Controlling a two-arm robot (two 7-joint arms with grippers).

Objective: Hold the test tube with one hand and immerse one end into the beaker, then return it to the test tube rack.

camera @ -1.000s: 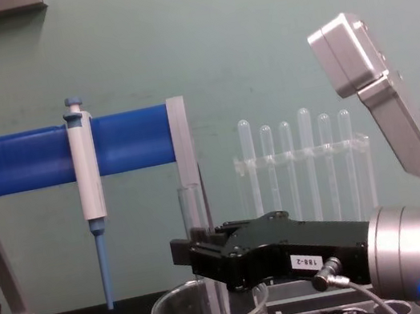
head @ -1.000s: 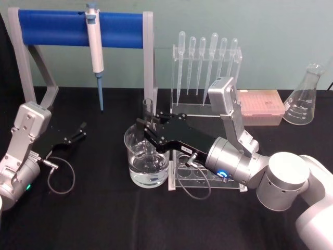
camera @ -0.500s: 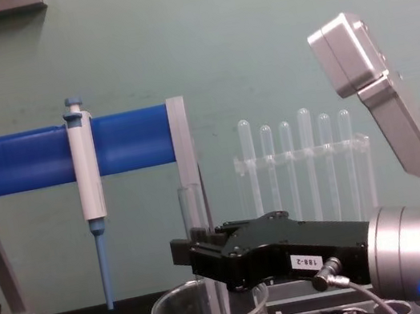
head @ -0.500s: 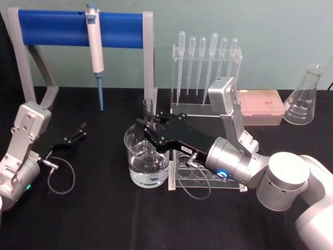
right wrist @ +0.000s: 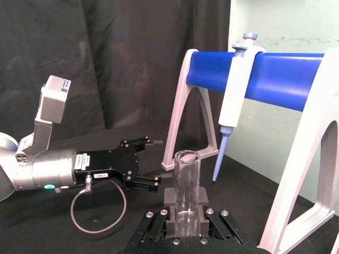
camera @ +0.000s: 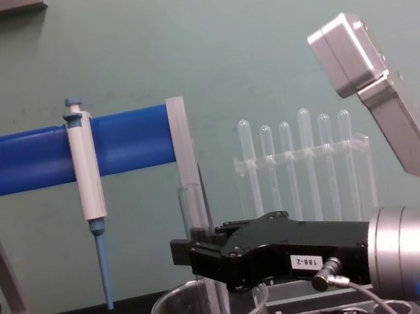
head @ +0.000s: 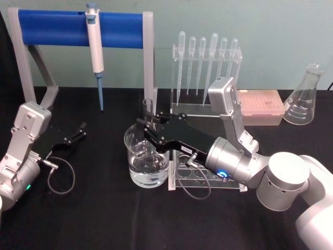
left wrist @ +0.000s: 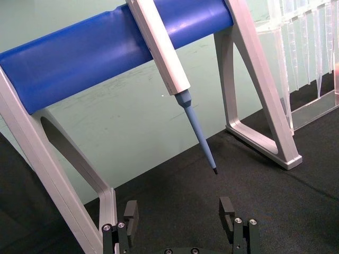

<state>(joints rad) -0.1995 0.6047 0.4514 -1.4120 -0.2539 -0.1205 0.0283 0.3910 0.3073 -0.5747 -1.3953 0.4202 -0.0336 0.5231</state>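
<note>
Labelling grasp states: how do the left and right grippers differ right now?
Grip: the right gripper has its fingers shut on the test tube; the left gripper has its fingers open with nothing between them.
Place: the right gripper holds the tube upright, lower end down in the beaker at mid-table; the left gripper sits low at the robot's left, near the blue pipette stand.
Shared: both are black, two-fingered, on silver arms.

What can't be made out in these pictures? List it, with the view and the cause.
- Tube, bottom end: the right gripper covers it in the head view, and the bottom edge cuts it off in the chest view. Its depth in the beaker cannot be judged.
- Beaker base: cut off by the chest view's bottom edge.
- Rack: partly hidden under the right arm in the head view.
</note>
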